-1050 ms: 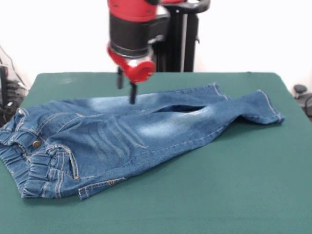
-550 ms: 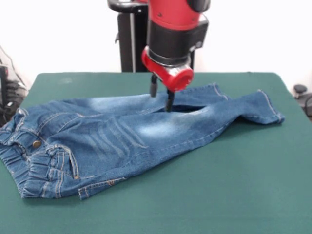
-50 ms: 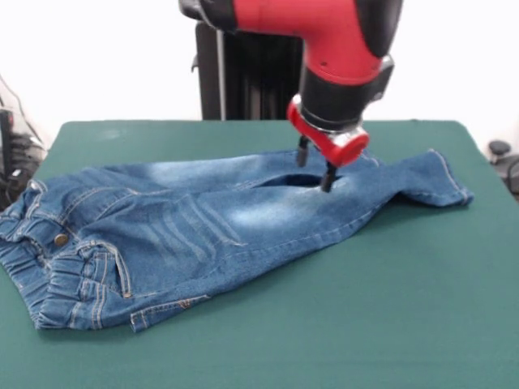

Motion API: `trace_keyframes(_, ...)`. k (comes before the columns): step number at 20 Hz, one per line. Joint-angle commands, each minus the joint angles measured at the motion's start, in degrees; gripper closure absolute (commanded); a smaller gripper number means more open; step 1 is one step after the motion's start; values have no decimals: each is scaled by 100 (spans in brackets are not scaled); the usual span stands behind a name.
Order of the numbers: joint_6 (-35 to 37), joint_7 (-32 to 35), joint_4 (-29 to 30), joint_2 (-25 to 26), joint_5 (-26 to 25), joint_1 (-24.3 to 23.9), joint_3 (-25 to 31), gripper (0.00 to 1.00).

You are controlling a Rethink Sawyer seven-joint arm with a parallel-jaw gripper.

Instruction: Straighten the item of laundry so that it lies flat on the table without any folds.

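Front view: gripper (image 3: pixel 315 168) fingers parted, empty, above jeans (image 3: pixel 203 227); far leg's cuff hidden behind arm.

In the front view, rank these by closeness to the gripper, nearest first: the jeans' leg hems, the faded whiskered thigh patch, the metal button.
1. Leg hems of the blue denim jeans, picture right of the gripper.
2. Faded whiskered thigh patch, picture left.
3. Small metal button, far left by the waistband.

The arm (image 3: pixel 340 73) has swung rightward along the jeans (image 3: pixel 203 227) toward their cuffs.
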Motion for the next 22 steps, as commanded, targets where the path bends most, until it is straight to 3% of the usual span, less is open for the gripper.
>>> trace_keyframes(1, -302, 1370, 632, 19, 608, 389, -43, 0)
trace_keyframes(13, -383, 1388, 1183, -534, 1434, 866, -77, 0)
trace_keyframes(22, -1225, 1273, 1279, 129, 1764, 1186, 14, 0)
